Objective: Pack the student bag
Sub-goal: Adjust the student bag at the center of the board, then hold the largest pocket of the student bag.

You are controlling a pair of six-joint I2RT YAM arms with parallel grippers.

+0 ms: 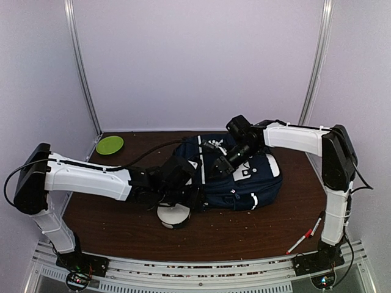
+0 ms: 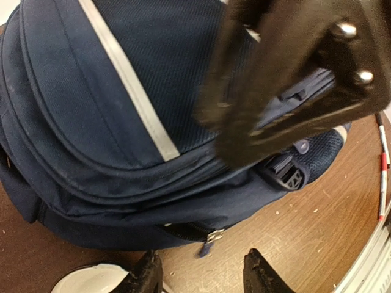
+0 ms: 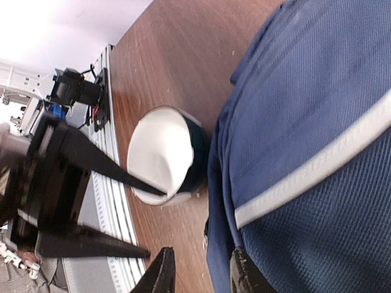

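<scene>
**A:** Status on student bag (image 1: 244,177)?

**B:** Lying flat on the surface (image 1: 244,235), slightly right of centre. Right end effector (image 3: 201,274) over its top, fingers spread, gripping nothing. Left end effector (image 2: 201,274) at its 9 o'clock edge, also spread and empty.

**A:** What else is around it?

**B:** White bowl (image 1: 173,215) just beside the bag at 7 o'clock. Green plate (image 1: 110,144) well apart at 10 o'clock. Two markers (image 1: 300,241) at 4 o'clock, near the front edge.

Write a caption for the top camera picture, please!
Left arm and right arm reach over the navy student bag on the brown table, a white bowl beside it.
</scene>
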